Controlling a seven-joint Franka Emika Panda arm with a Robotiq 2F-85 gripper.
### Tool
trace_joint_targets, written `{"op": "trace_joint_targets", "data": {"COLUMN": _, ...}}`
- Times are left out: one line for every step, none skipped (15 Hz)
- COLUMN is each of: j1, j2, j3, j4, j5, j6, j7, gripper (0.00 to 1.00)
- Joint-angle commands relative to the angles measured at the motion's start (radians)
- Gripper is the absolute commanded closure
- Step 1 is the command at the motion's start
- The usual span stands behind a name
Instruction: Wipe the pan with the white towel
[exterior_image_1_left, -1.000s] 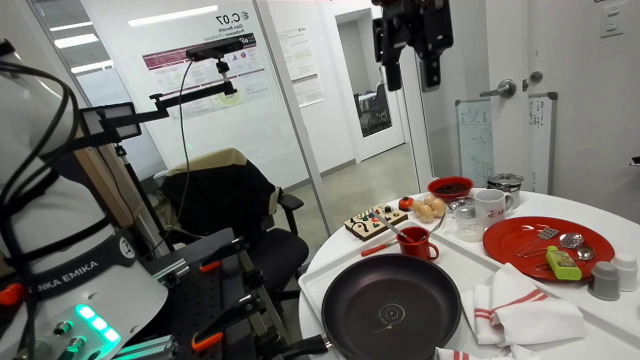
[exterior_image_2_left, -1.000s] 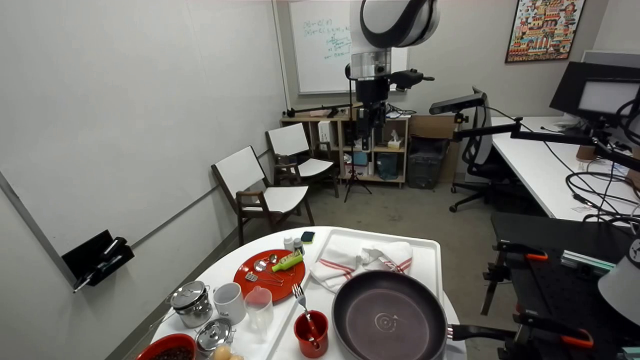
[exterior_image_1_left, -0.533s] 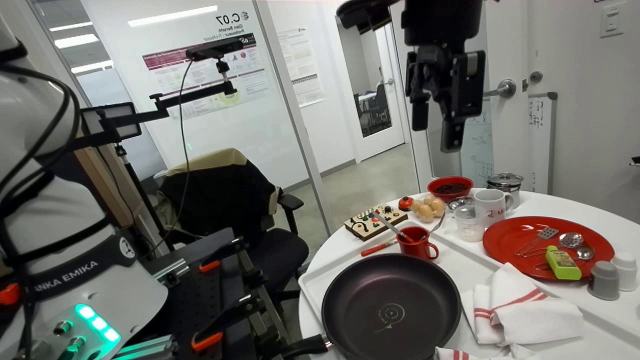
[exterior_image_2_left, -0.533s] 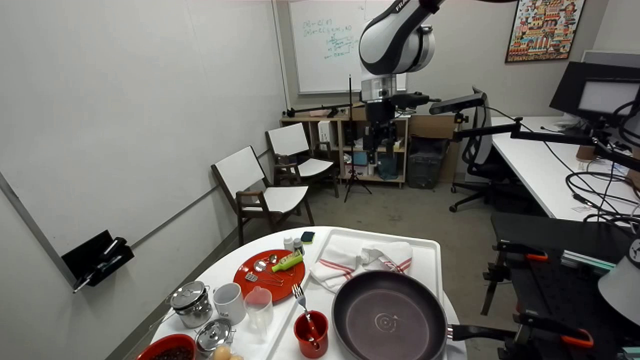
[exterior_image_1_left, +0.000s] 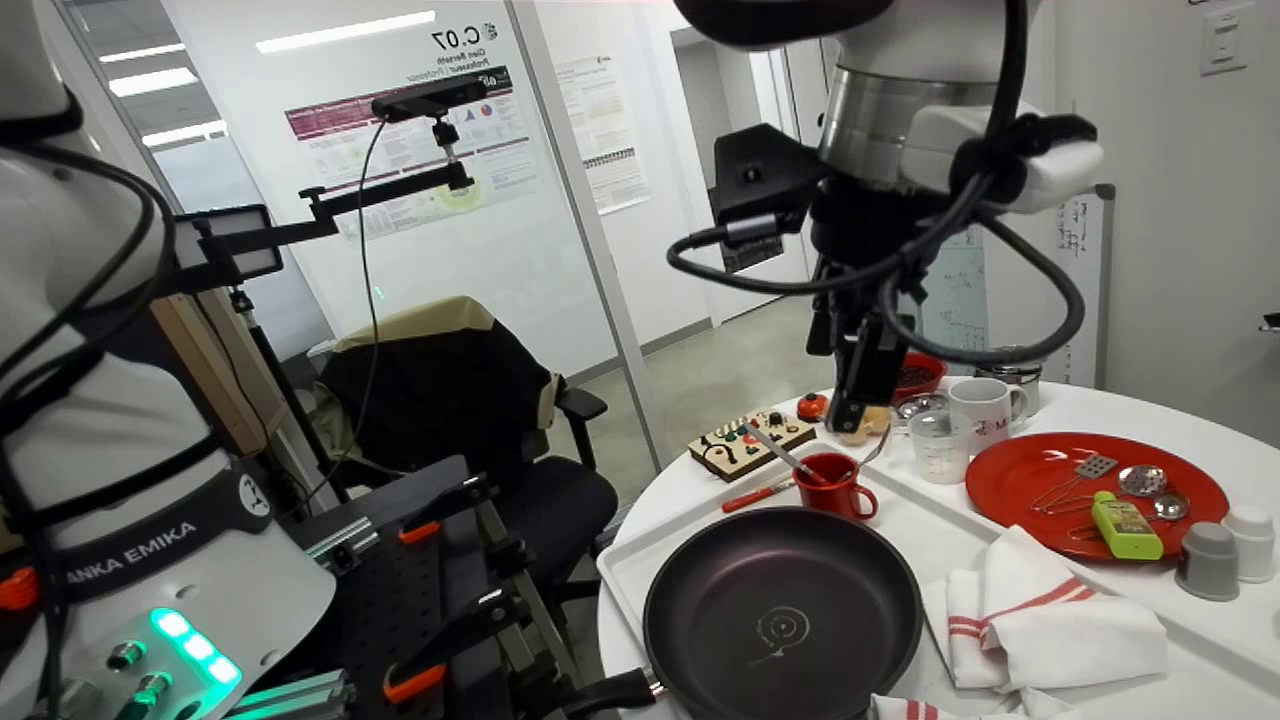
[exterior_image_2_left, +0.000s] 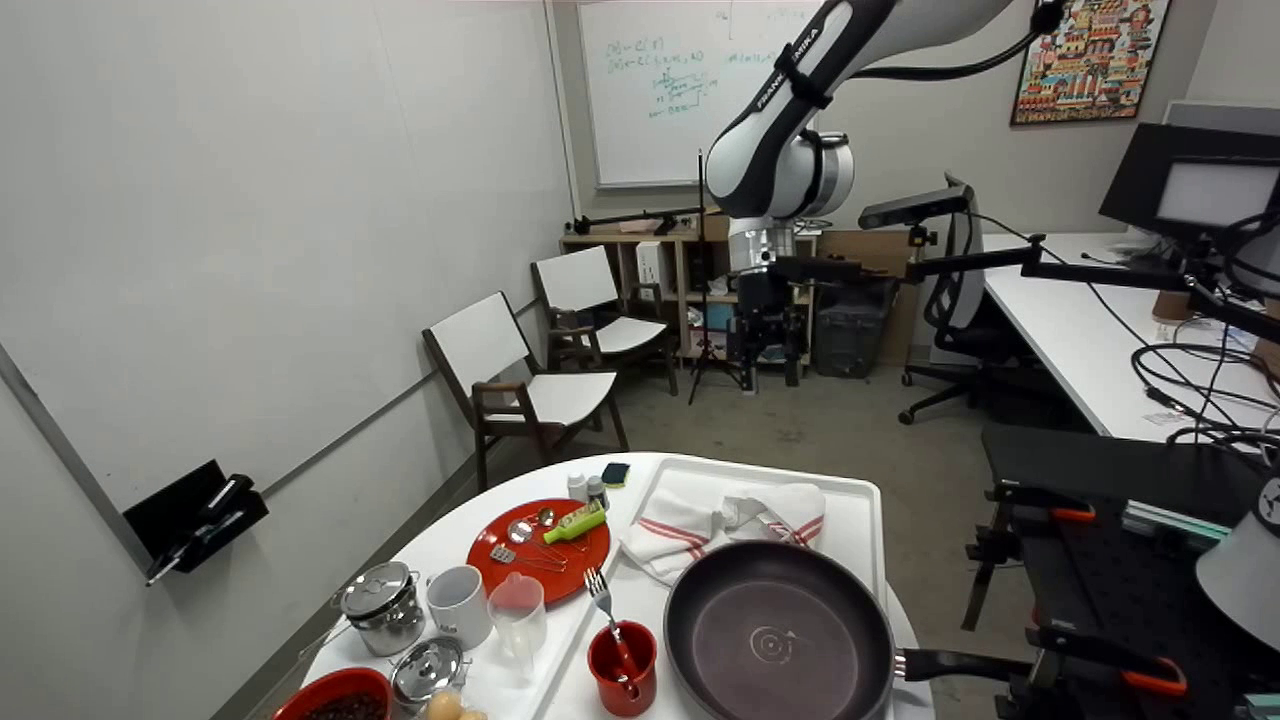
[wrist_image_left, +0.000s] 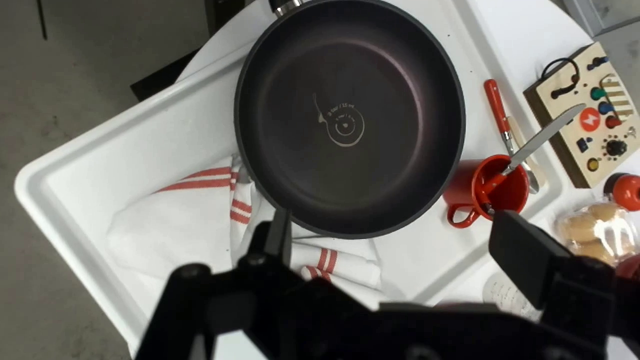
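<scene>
Both exterior views look bright. White lamps (exterior_image_1_left: 155, 82) glow high in an exterior view, with green lights (exterior_image_1_left: 195, 648) lower down. In the wrist view, the pan (wrist_image_left: 350, 120) has a soft pink shine, the clear bag (wrist_image_left: 595, 231) gleams white, and the gripper (wrist_image_left: 392, 222) looks dark and fuzzy. The floor (wrist_image_left: 90, 85) is dimmer.

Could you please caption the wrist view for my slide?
Open gripper; below, a dark pan, red-striped white towel and red mug on a white tray.

Arm (exterior_image_2_left: 785, 170) finished in white, FRANKA EMIKA printed on black strip (exterior_image_2_left: 778, 95). Base (exterior_image_1_left: 255, 585) set off table edge (exterior_image_1_left: 660, 498): white, black-banded, three lights (exterior_image_1_left: 197, 643) lit green. Wrist collar (exterior_image_1_left: 880, 125) done in silver, black cable (exterior_image_1_left: 985, 354) left looped. Gripper (wrist_image_left: 397, 242) finished in black.
</scene>
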Motion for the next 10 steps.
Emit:
{"op": "trace_joint_targets", "data": {"j1": -0.047, "j2": 0.086, "j3": 0.02, "j4": 0.068, "j5": 0.102, "j6": -0.026, "j7": 0.048, "gripper": 0.0}}
{"op": "trace_joint_targets", "data": {"j1": -0.054, "j2": 0.102, "j3": 0.021, "j4": 0.073, "j5": 0.124, "j6": -0.016, "j7": 0.06, "gripper": 0.0}}
{"op": "trace_joint_targets", "data": {"j1": -0.062, "j2": 0.118, "j3": 0.021, "j4": 0.079, "j5": 0.141, "j6": -0.017, "j7": 0.072, "gripper": 0.0}}
{"op": "trace_joint_targets", "data": {"j1": -0.065, "j2": 0.133, "j3": 0.02, "j4": 0.082, "j5": 0.154, "j6": -0.002, "j7": 0.087, "gripper": 0.0}}
{"op": "trace_joint_targets", "data": {"j1": -0.07, "j2": 0.148, "j3": 0.02, "j4": 0.087, "j5": 0.163, "j6": -0.001, "j7": 0.099, "gripper": 0.0}}
{"op": "trace_joint_targets", "data": {"j1": -0.072, "j2": 0.163, "j3": 0.018, "j4": 0.091, "j5": 0.168, "j6": 0.01, "j7": 0.116, "gripper": 0.0}}
{"op": "trace_joint_targets", "data": {"j1": -0.071, "j2": 0.18, "j3": 0.015, "j4": 0.095, "j5": 0.166, "j6": 0.021, "j7": 0.134, "gripper": 0.0}}
{"op": "trace_joint_targets", "data": {"j1": -0.067, "j2": 0.194, "j3": 0.01, "j4": 0.099, "j5": 0.16, "j6": 0.035, "j7": 0.157, "gripper": 0.0}}
{"op": "trace_joint_targets", "data": {"j1": -0.058, "j2": 0.21, "j3": 0.003, "j4": 0.102, "j5": 0.142, "j6": 0.059, "j7": 0.185, "gripper": 0.0}}
{"op": "trace_joint_targets", "data": {"j1": -0.045, "j2": 0.223, "j3": -0.006, "j4": 0.103, "j5": 0.123, "j6": 0.093, "j7": 0.217, "gripper": 0.0}}
